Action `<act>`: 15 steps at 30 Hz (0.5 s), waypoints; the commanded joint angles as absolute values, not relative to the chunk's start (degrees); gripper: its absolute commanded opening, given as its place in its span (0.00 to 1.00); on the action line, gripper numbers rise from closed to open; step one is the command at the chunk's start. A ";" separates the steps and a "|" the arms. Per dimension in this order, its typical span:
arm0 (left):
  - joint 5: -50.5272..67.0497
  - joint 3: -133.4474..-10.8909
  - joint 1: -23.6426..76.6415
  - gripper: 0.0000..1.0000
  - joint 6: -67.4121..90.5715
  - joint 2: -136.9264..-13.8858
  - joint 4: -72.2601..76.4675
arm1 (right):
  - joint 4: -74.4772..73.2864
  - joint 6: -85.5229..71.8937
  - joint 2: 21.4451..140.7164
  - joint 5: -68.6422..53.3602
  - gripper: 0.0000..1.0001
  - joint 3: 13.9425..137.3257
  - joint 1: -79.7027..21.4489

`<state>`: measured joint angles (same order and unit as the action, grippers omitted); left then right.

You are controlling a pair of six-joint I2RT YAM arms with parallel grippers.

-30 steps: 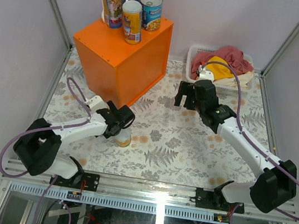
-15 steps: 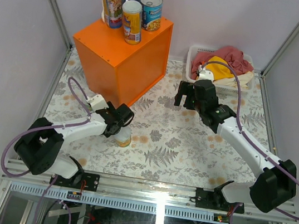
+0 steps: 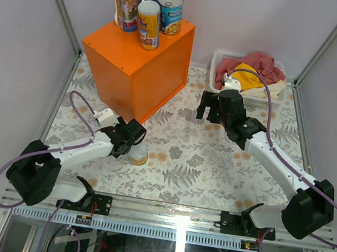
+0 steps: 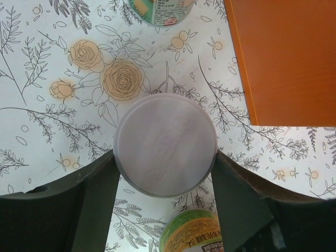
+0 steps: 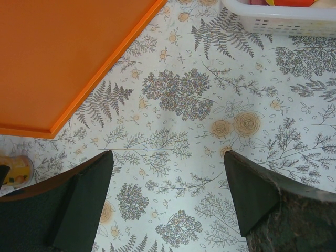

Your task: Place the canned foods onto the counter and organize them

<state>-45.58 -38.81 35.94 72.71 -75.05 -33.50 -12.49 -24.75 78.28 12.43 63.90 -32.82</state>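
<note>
left hand: clamped on the white-lid can
right hand: wide, empty
risk: the green can is just beside it, so a finger might knock it over on the lift

Light is bright and even from overhead — the counter top reads paler than its sides, with a soft shadow at its foot. Nearer me than the counter, a white glare streak cuts the frame rail. Beside the counter my wrist views hold the cloth sharp — their bottom corners go dark and soft
</note>
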 commanded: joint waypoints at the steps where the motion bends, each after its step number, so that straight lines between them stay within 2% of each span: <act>1: -46.20 -38.58 35.87 0.00 70.13 -71.74 -33.64 | -9.86 -24.34 77.70 11.72 0.93 65.28 -33.23; 15: -54.30 -43.03 44.05 0.00 61.99 -64.23 -37.05 | -9.13 -25.13 77.96 11.34 0.93 65.11 -33.26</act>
<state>-47.48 -38.89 41.78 66.63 -66.43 -37.04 -12.03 -24.86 78.28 12.32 63.90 -32.82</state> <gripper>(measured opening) 0.633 0.931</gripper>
